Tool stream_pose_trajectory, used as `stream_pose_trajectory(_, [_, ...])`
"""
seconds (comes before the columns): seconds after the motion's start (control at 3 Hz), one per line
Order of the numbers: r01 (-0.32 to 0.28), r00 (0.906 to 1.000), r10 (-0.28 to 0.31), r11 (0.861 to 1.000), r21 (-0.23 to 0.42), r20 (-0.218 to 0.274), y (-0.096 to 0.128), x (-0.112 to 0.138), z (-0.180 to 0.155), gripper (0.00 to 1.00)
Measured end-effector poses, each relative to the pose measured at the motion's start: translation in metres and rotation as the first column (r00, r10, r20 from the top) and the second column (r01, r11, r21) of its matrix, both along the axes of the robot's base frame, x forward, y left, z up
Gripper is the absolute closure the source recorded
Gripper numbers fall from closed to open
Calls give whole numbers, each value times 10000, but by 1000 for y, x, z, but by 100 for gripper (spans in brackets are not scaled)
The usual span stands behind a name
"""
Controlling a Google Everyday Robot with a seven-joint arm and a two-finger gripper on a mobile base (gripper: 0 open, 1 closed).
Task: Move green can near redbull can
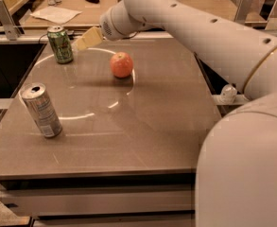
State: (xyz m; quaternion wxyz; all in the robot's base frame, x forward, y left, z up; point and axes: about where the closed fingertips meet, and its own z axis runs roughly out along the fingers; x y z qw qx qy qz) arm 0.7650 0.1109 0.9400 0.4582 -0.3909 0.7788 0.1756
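One cam only. It sits high, just off the table's (152,122) near edge, looking down & fwd across the top to the far edge; most of the top is in frame. Arm (209,37) looms v. close to the lens on the table's right side. End effector (81,41) hangs over the table's far-left corner.

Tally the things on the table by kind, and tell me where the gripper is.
Cans: 2 (green can, redbull can)
Apples: 1 (apple)
Total: 3
The gripper is close beside the green can, on its right in the picture, at the far end from the redbull can.
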Motion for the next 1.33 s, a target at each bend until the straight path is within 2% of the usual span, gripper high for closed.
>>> stream_pose_trajectory(0.33, [-77, 9994, 93, 9988, 478, -330, 14, 4, -9, 0])
stream_pose_trajectory(0.67, [-980, 9949, 1001, 9900, 1020, -153, 39, 4, -11, 0])
stream_pose_trajectory(1.33, [-2374, 9713, 2336, 9631, 1268, 442, 90, 11, -20, 0])
